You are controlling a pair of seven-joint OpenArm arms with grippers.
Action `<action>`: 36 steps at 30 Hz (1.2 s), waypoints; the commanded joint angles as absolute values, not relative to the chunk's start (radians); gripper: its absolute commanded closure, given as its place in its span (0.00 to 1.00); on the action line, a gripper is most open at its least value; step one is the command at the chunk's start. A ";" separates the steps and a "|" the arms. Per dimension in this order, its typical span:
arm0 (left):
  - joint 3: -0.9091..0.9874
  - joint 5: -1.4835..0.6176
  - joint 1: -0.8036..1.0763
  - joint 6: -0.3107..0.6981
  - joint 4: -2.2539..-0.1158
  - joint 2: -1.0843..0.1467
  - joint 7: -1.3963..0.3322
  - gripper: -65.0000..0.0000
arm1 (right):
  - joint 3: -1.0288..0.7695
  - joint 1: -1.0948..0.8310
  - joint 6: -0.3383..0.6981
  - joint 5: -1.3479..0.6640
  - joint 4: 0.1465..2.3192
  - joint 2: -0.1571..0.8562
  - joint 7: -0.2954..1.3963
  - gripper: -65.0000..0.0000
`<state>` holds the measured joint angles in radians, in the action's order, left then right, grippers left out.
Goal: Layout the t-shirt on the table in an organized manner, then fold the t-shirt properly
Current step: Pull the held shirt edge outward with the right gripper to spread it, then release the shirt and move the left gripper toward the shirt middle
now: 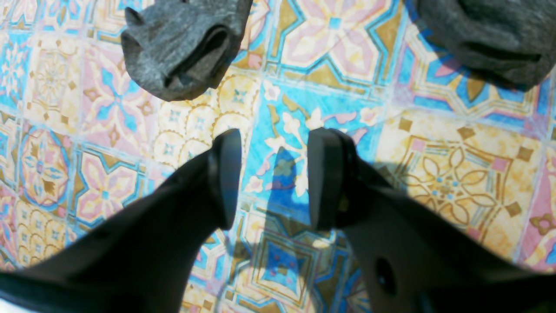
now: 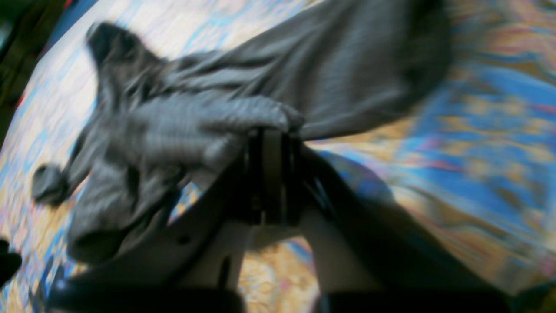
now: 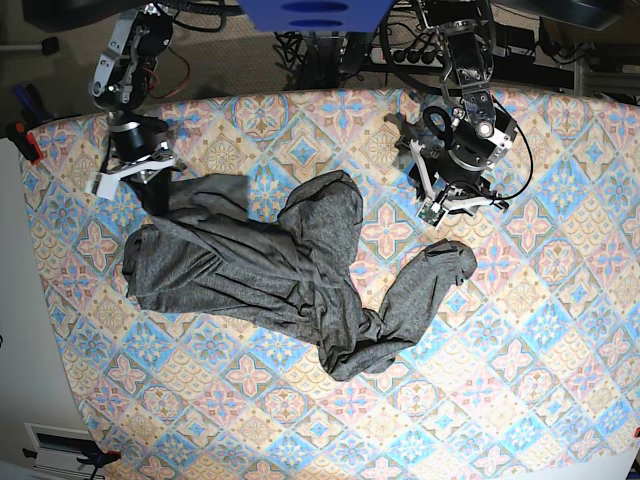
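Crumpled cloth, the t-shirt (image 3: 270, 275) lies bunched across the tabletop (image 3: 520, 380), its bulk left of middle in the base view and one sleeve trailing right. Beyond that sleeve the left claw (image 1: 273, 178) hovers over bare tiles, jaws apart, holding nothing. At the shirt's far left corner the right claw (image 2: 271, 134) is clamped together on a fold of grey knit.

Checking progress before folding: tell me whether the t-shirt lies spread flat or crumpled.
Crumpled: the t-shirt lies bunched and twisted on the table, one sleeve curled.

left gripper (image 1: 273, 178) jaws apart, right gripper (image 2: 271, 139) clamped
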<state>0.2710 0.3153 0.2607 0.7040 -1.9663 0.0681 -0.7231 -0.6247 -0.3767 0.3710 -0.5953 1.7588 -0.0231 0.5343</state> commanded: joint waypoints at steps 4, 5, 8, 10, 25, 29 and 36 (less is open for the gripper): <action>0.271 0.306 0.251 0.698 -1.983 0.068 -0.708 0.62 | -0.771 -0.369 0.375 -0.610 1.781 -0.042 0.509 1.00; 0.271 0.306 0.251 0.698 -1.983 0.068 -0.708 0.62 | -0.796 -0.369 0.375 -0.610 1.781 -0.048 0.509 1.00; 0.271 0.306 0.251 0.698 -1.983 0.068 -0.708 0.62 | -0.880 -0.369 0.375 -0.613 1.781 -0.068 0.509 1.00; 0.271 0.306 0.251 0.698 -1.983 0.068 -0.708 0.62 | -0.946 -0.369 0.375 -0.615 1.781 -0.076 0.509 1.00; 0.269 0.306 0.251 0.698 -1.975 0.068 -0.708 0.62 | -1.303 -0.285 0.378 -0.608 1.830 -0.090 0.516 1.00; 0.269 0.306 0.251 0.698 -1.968 0.068 -0.708 0.62 | -1.153 -0.354 0.381 -0.608 1.893 -0.134 0.515 1.00; 0.269 0.306 0.254 0.698 -1.963 0.068 -0.708 0.62 | -0.915 -0.433 0.381 -0.607 1.931 -0.136 0.510 1.00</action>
